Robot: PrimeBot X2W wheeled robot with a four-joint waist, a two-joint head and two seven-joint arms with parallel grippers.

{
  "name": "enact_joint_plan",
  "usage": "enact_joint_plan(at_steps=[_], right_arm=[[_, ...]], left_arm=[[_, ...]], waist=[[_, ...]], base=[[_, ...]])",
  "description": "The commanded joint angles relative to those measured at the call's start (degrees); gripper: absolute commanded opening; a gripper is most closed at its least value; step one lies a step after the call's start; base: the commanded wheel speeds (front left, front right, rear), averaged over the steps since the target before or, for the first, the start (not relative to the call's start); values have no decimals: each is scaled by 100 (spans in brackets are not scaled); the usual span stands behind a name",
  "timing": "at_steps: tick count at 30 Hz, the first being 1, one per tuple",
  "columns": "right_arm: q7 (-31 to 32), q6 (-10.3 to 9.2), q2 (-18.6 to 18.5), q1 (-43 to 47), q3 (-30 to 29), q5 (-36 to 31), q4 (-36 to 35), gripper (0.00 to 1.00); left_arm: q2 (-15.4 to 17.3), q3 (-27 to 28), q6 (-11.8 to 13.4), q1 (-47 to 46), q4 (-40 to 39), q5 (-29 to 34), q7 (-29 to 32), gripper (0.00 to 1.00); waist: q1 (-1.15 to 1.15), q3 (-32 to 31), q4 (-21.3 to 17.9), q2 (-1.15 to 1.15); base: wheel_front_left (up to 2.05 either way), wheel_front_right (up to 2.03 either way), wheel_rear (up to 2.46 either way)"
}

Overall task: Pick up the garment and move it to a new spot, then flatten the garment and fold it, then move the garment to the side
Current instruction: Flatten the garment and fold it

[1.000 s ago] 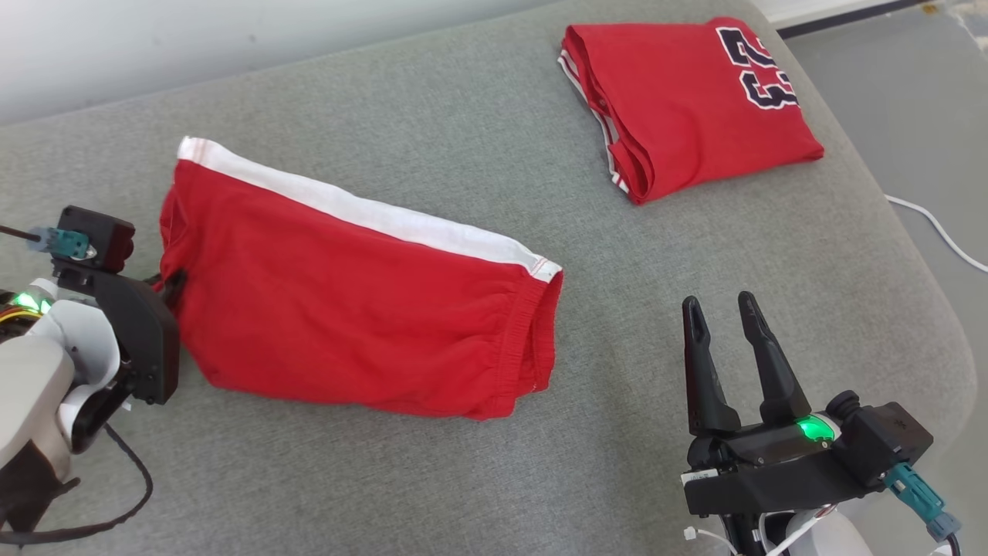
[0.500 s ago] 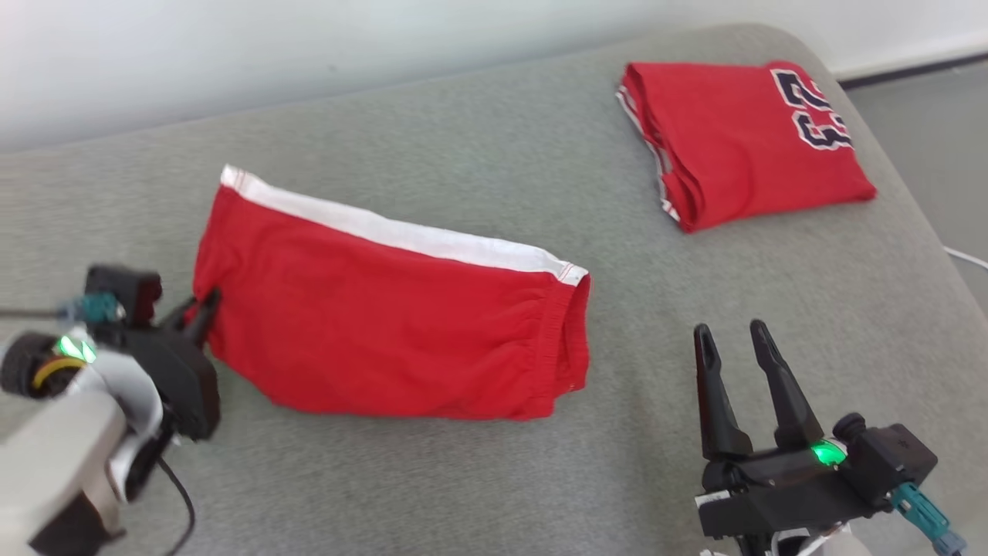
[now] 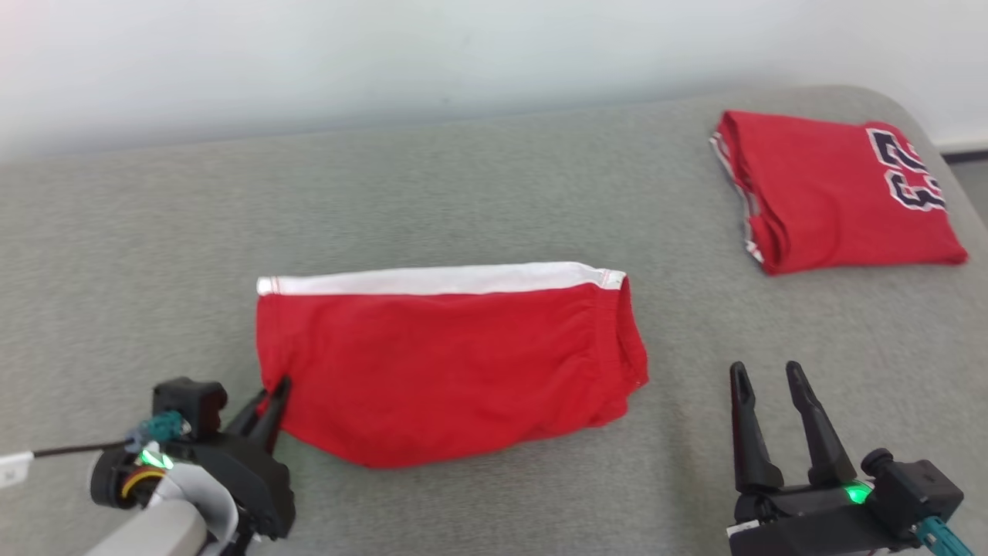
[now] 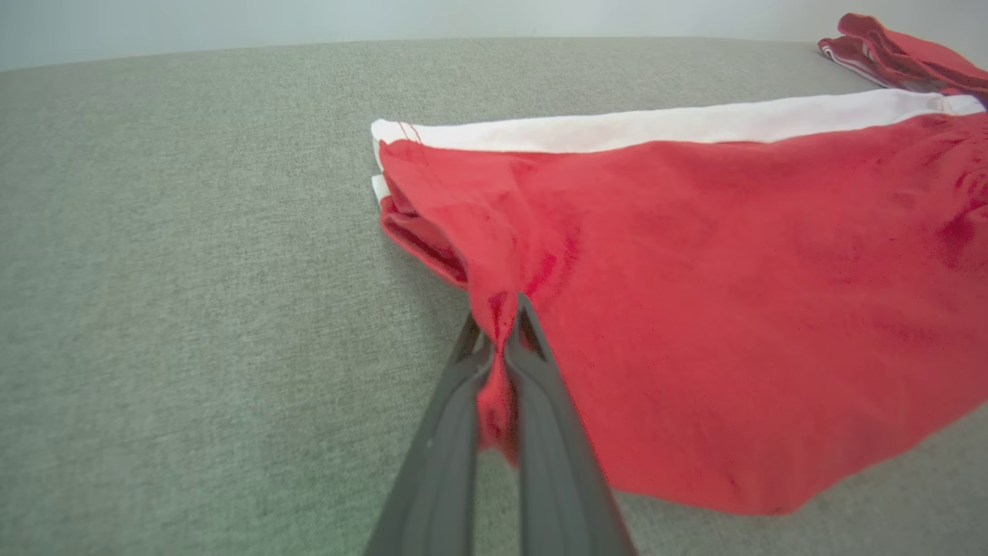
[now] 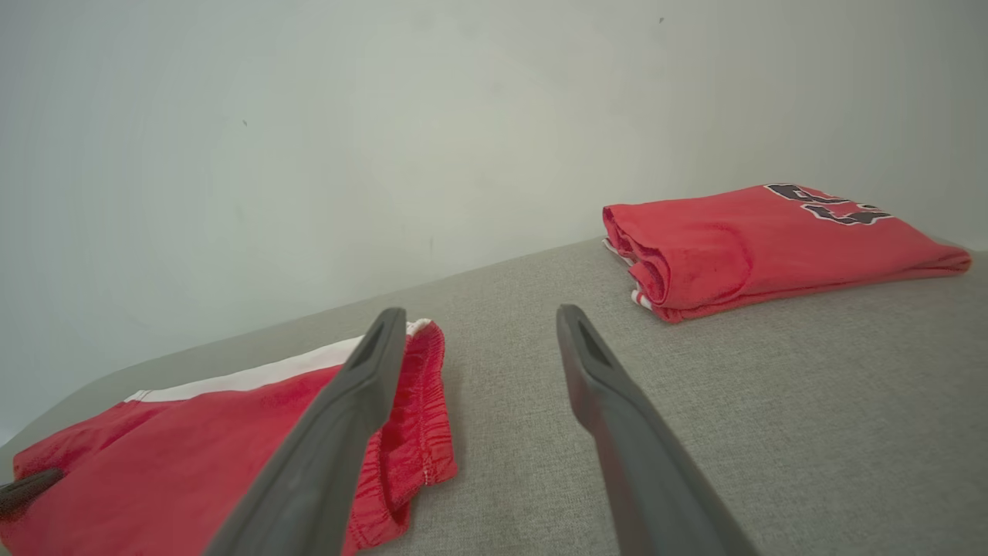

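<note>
Starting from the left, the left pincer (image 3: 276,388) sits low over the grey surface (image 3: 463,177). Its two dark fingers are pressed together on the lower left corner of the red shorts (image 3: 448,371). In the left wrist view a small pleat of red cloth is squeezed between the fingers (the cloth around the grip is drawn into soft wrinkles). The shorts lie in the middle of the surface, mostly flat. A white band (image 3: 440,279) runs along their far edge, and the gathered waistband is at the right end. At the left end the layers of cloth lie open, one upon another.

To the right of the shorts, at the lower right of the head view, is the right pincer (image 3: 766,372). Its fingers stand wide apart with nothing between them, and it is near the waistband end but apart from it. At the far right corner of the surface lies a folded red jersey (image 3: 834,193) with dark numbers outlined in white, well apart from the shorts. A pale wall (image 3: 386,54) stands behind the surface.
</note>
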Motion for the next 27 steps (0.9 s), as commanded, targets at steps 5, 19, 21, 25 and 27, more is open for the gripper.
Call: enact_joint_plan(at_steps=[5, 19, 21, 25, 27], right_arm=[[-5, -17, -41, 180, -109, -82, 74, 100], [-4, -17, -158, 60, -181, -233, 108, 100], [-4, -17, -153, 73, -210, -280, 109, 100], [-4, -17, -140, 115, -270, -402, 125, 100], [-4, -17, -120, 126, -279, -456, 140, 100]], left_arm=[[-69, -23, 127, 285, -232, -82, -79, 0], [-489, 1297, 729, 689, -446, 1435, -418, 100], [-590, 1724, 822, 918, -678, 1852, -419, 100], [-747, 2462, 914, 1473, -1138, 2706, -420, 100], [-877, 2759, 914, 1755, -1328, 3073, -420, 100]], waist=[[1, -169, 396, 0], [1, -322, 519, 0], [1, -371, 542, 0], [1, -441, 569, 0], [1, -460, 571, 0]], base=[[0, 0, 0], [0, 0, 0], [0, 0, 0], [0, 0, 0], [0, 0, 0]])
